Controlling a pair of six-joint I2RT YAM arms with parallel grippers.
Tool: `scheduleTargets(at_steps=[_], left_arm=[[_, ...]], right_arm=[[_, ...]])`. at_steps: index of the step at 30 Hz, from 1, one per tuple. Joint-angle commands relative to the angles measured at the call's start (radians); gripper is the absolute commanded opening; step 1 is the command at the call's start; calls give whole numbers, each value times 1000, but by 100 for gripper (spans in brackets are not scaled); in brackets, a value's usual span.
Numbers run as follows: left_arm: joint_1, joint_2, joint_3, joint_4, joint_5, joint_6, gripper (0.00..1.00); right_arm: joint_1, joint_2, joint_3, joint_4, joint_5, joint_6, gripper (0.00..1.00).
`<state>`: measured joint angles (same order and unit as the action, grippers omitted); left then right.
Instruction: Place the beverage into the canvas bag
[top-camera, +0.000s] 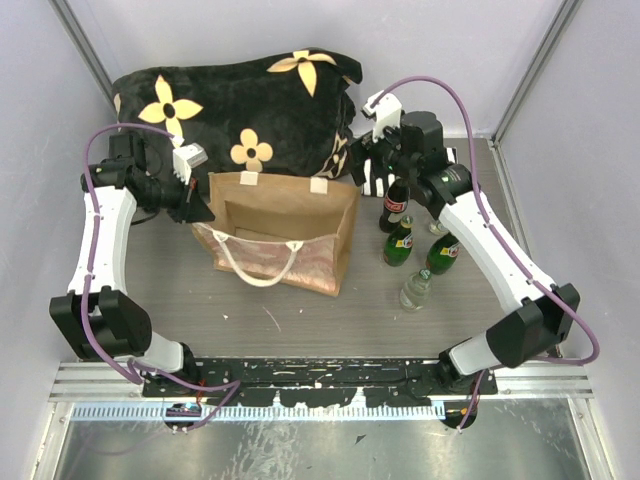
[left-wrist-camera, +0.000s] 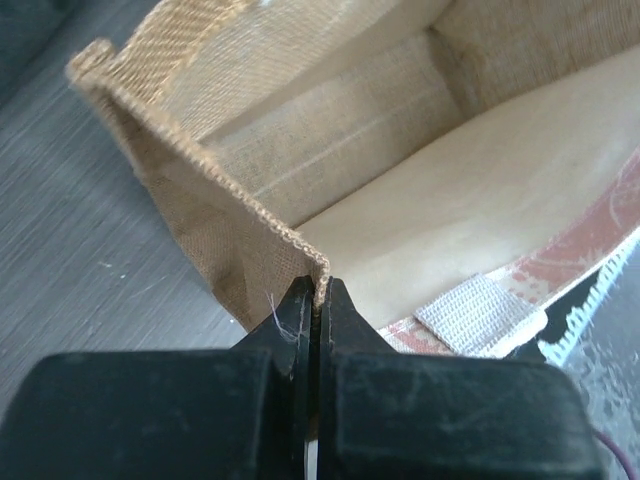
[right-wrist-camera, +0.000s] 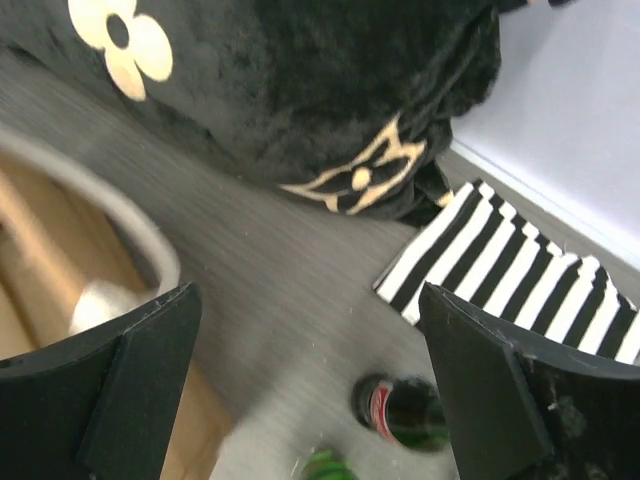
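Note:
The canvas bag (top-camera: 283, 238) stands open at the table's middle, its cream handle draped over the near side. My left gripper (top-camera: 197, 207) is shut on the bag's left rim (left-wrist-camera: 318, 285), holding that edge up; the bag's inside (left-wrist-camera: 420, 200) holds nothing. Several beverage bottles stand right of the bag: a dark one with a red label (top-camera: 397, 206), two green ones (top-camera: 399, 243) (top-camera: 443, 254) and two clear ones (top-camera: 415, 290). My right gripper (top-camera: 393, 165) hangs open above the dark bottle (right-wrist-camera: 402, 411), apart from it and holding nothing (right-wrist-camera: 308, 297).
A black flowered blanket (top-camera: 240, 95) (right-wrist-camera: 300, 90) lies behind the bag. A black-and-white striped cloth (right-wrist-camera: 520, 272) lies behind the bottles. A green bottle top (right-wrist-camera: 325, 466) shows near the dark bottle. Pale walls close in the left, back and right sides.

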<state>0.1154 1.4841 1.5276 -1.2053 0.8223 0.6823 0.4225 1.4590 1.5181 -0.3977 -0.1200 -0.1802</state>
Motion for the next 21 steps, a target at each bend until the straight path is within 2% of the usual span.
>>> scheduleTargets(at_steps=[1,5,12,21], left_arm=[[-6,-2,52,-188,129,233,0],[-13,-1,46,-170,106,289,0],[-35,67,100,-101,73,310,0],[-78,195,242,-58,45,276,0]], right_arm=[[16,72,106,106,-101,-36,95],[59,139,172,108,-202,-36,95],[156,193,265,-2,-309,-27,93],[254,147,215,-71,-346,40,92]])
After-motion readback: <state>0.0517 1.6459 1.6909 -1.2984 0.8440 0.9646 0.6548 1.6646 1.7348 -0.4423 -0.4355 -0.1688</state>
